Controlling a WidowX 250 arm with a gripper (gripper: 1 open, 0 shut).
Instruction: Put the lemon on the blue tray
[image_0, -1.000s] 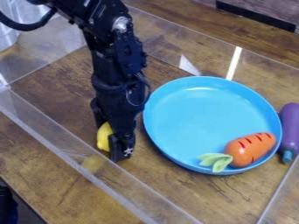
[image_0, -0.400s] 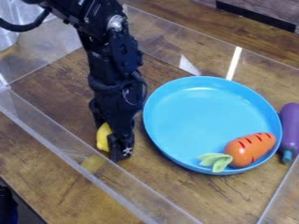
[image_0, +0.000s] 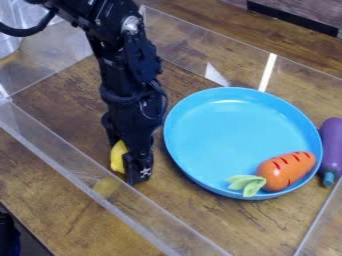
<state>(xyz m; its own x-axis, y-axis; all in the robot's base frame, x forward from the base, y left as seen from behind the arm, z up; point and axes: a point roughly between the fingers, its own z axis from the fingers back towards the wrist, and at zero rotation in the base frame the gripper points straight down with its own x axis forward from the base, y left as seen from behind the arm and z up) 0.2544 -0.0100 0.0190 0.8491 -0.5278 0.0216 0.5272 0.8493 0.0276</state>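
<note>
Jaws of the gripper point straight down, clamped on the lemon, which sits low on the table, its yellow showing at their nine o'clock side. The blue tray lies toward three o'clock, carrot inside.

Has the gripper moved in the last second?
No. The gripper sits down at the lemon, at the same spot left of the blue tray rim as before.

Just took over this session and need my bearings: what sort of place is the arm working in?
Probably a lab test bench: a wooden table fenced by clear plastic walls, with toy food, a lemon and a carrot on a blue tray.
</note>
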